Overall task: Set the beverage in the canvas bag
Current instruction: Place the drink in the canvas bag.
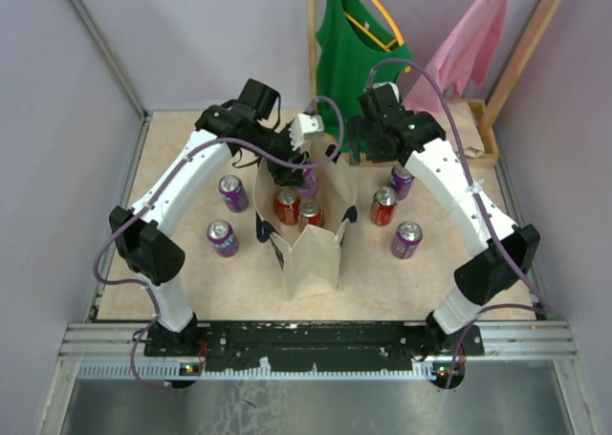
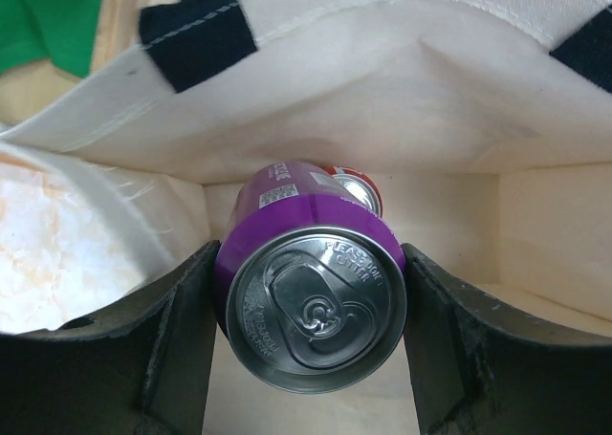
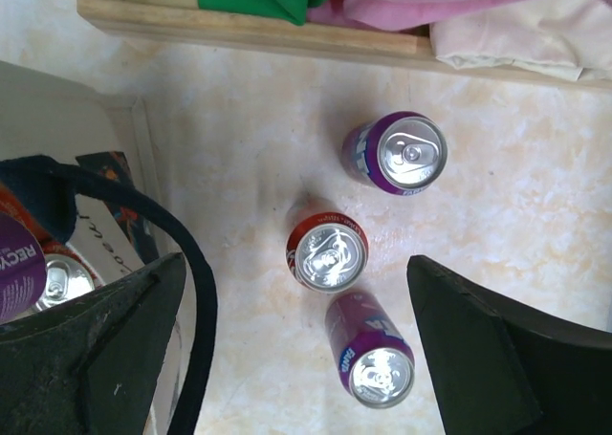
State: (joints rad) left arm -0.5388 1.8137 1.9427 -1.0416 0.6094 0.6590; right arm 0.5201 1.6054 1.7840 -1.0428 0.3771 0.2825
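The canvas bag stands upright at the table's middle with its mouth open; two red cans stand inside. My left gripper is shut on a purple can and holds it inside the bag's far end, above a red can. The bag's cream wall and a navy strap fill the left wrist view. My right gripper is open and empty, high beside the bag's far right corner. A navy handle hangs just inside its left finger.
Loose cans stand on the table: two purple at the left; at the right a purple, a red and a purple. A wooden box edge with clothing lies at the back right. Green and pink garments hang behind.
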